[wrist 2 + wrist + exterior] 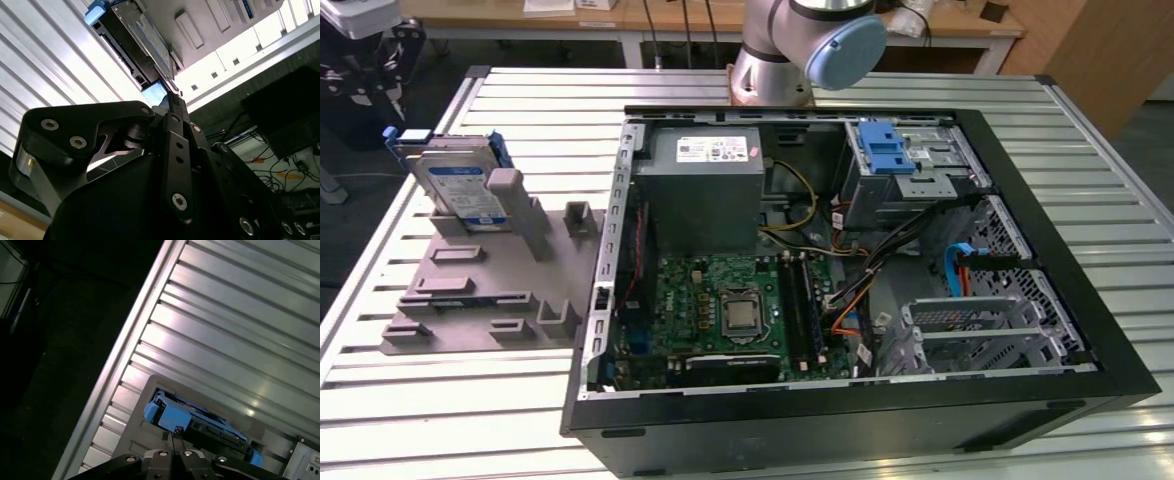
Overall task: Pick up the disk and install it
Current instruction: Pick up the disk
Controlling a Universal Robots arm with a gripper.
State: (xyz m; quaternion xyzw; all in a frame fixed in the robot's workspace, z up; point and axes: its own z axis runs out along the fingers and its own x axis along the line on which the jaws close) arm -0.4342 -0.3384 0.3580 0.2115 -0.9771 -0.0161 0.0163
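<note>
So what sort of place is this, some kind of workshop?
Likely a robotics lab bench for computer assembly: an open computer case lies on a slatted metal table, a robot arm rises beyond it, and a disk stands in a grey holder.

On the table, at the exterior view's left: a holder, with the disk upright in its far end. Close by the disk's end: the gripper. Just beside the holder, to the exterior view's right: an open computer case. Inside, far left a power supply, far right a drive cage, nearer a circuit board. Behind the case: the arm's base.
</note>
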